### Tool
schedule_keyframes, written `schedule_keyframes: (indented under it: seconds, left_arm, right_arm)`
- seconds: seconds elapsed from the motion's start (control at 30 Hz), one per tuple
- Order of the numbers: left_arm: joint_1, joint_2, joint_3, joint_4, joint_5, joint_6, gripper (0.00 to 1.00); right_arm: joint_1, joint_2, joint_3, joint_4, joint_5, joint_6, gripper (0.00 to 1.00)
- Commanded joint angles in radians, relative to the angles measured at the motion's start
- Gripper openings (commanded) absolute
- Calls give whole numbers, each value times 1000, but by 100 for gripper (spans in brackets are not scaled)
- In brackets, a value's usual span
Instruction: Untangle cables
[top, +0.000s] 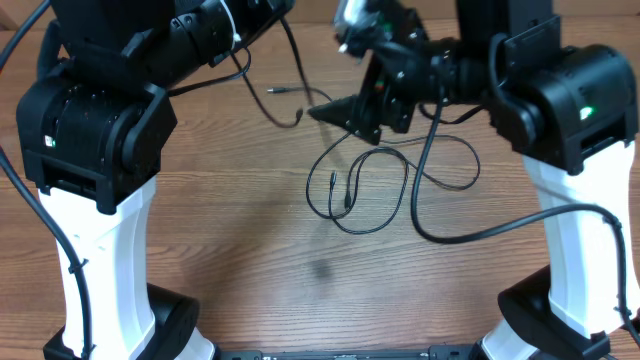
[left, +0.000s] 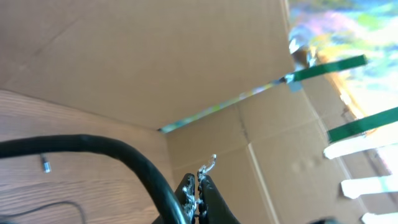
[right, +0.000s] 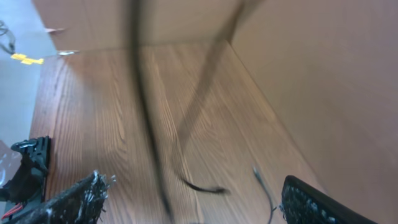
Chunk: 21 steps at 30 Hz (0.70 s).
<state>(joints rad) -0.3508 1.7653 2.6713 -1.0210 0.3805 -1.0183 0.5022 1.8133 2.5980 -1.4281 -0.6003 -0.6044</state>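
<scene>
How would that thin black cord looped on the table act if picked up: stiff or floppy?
Probably floppy: the cord lies in loose, uneven curves flat on the table. Likely light, being so thin. Its small plug end might dangle and snag on the other loops.

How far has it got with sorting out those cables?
Barely started, I'd say. Done: little yet, though one strand seems to lie apart at the upper left. In hand: a black cable, in the left gripper; the right gripper is open. Left: the looped cables mid-table cross one another.
</scene>
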Motion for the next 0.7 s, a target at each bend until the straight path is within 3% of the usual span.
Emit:
schedule_keyframes:
  seconds: [0.0, 0.1, 0.13, 0.2, 0.23, 0.33, 0.37, 0.4, 0.43, 0.57, 0.67]
  left_arm:
    - [5, -18, 15, 21, -19, -68, 4]
    - [5, -17, 15, 15, -19, -68, 5]
    - [5, -17, 15, 14, -19, -68, 4]
    - [5, -17, 15, 12, -18, -68, 5]
    - [5, -17, 15, 11, -15, -67, 4]
    - [5, -17, 15, 3, 3, -43, 8]
    - [5, -17, 15, 4, 19, -18, 35]
    - [5, -17, 15, 6, 39, 64, 94]
    - [5, -17, 15, 7, 48, 136, 100]
    - [2, -21, 15, -45, 130, 663, 100]
    - [2, -29, 15, -150, 128, 937, 100]
  right_arm:
    - [39, -5, 6, 14, -23, -33, 87]
    - [65, -5, 6, 15, -22, -33, 83]
    - [69, -5, 6, 14, -23, -33, 65]
    - [73, -5, 6, 13, -22, -32, 11]
    - [73, -5, 6, 13, -22, -26, 4]
    - [72, -5, 6, 12, -6, -24, 4]
    - [72, -5, 6, 13, 9, -24, 4]
    - [72, -5, 6, 16, 57, -12, 4]
    - [72, -5, 6, 21, 92, 3, 4]
    - [56, -5, 6, 70, 293, 26, 4]
    - [19, -5, 6, 166, 444, 66, 4]
